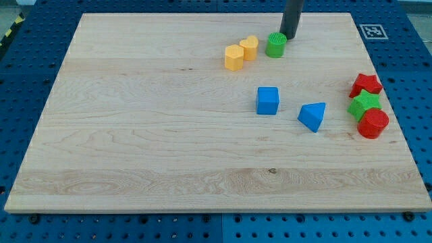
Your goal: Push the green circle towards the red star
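The green circle (pixel 275 45) sits near the view's top, right of centre. My tip (pixel 289 38) is just to its upper right, touching or nearly touching it. The red star (pixel 366 85) lies at the view's right edge of the board, well to the lower right of the green circle.
A yellow heart (pixel 249 48) and a yellow hexagon (pixel 233 57) lie just left of the green circle. A blue cube (pixel 268 100) and a blue triangle (pixel 312 115) lie below. A green star (pixel 364 104) and a red circle (pixel 372 124) sit under the red star.
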### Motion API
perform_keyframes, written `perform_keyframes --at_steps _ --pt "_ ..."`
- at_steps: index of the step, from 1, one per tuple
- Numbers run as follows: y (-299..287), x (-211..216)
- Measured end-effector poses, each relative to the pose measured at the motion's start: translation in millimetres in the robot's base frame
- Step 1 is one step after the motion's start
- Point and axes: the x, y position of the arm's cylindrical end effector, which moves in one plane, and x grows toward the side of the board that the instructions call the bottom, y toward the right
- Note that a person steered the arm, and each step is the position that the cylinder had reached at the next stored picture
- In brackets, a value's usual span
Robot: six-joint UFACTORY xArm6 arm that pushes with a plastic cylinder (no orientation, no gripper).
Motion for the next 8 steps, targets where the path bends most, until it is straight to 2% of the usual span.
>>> perform_keyframes --at_steps 1,2,3,4,5,6,7,8 --pt "28 20" --pt "36 8" --pt "7 -19" --pt "-34 -16" --pt "-48 6" --pt "-29 27" --pt "15 48" --pt "8 45"
